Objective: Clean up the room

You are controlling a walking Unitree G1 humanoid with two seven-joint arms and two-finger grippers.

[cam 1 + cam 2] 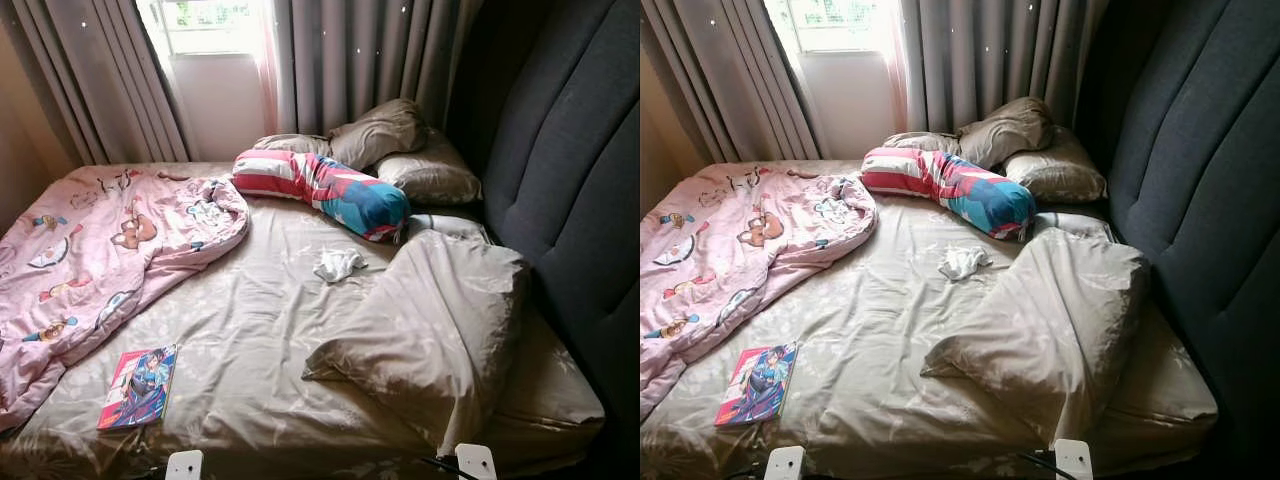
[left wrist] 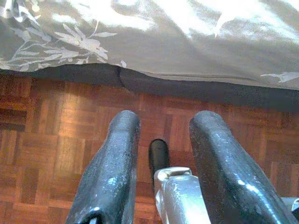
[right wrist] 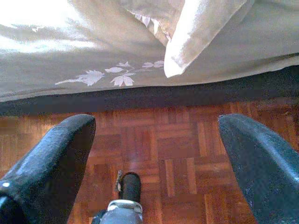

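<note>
Both claws hang spread and empty over the floor; the stiff, light comic book (image 1: 138, 386) near the bed's (image 1: 250, 330) foot edge probably wants pinching by its spine.

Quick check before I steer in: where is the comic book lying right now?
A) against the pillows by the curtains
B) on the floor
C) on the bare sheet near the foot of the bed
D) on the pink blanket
C: the comic book lies flat on the grey sheet at the near edge of the bed, just clear of the pink blanket.
</note>
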